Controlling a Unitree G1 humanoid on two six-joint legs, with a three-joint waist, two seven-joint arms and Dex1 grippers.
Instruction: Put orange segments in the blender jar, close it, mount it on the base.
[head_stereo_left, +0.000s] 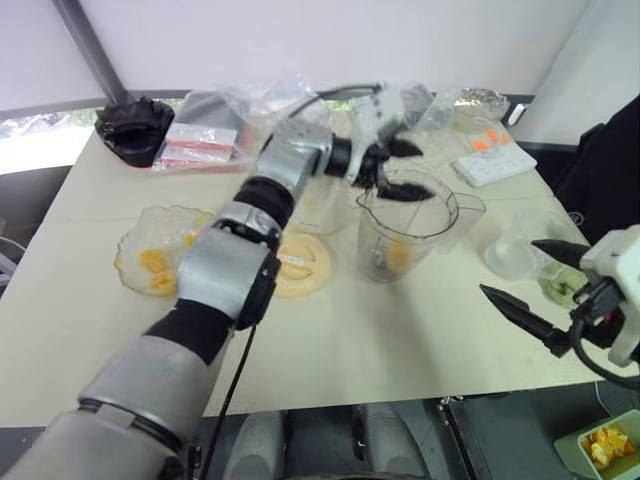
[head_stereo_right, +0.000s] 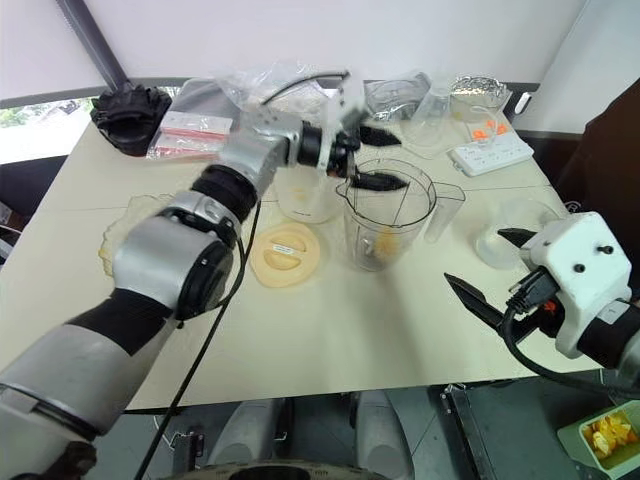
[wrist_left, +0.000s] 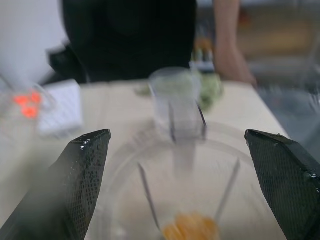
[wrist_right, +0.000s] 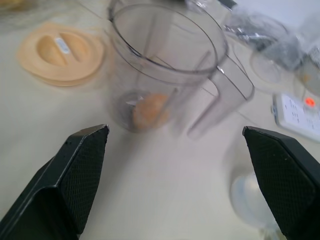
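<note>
The blender jar (head_stereo_left: 408, 228) stands upright at mid-table, lidless, its handle toward the right. One orange segment (head_stereo_left: 398, 256) lies at its bottom, also visible as an orange segment (wrist_right: 150, 111) through the clear wall. My left gripper (head_stereo_left: 400, 168) hovers open just over the jar's rim with nothing between its fingers (wrist_left: 80, 180). More orange segments fill a glass bowl (head_stereo_left: 150, 262) at the left. The cream base (head_stereo_right: 303, 198) stands behind my left forearm, partly hidden. My right gripper (head_stereo_left: 508, 267) hangs open and empty to the right of the jar, near the table's front.
A peach round lid (head_stereo_left: 300, 265) lies left of the jar. A small clear cup (head_stereo_left: 510, 255) sits at the right, a power strip (head_stereo_left: 493, 160) and plastic bags behind. A green tub of orange pieces (head_stereo_left: 600, 447) is below the table's right corner. A person (wrist_left: 227, 45) stands beyond the table's right side.
</note>
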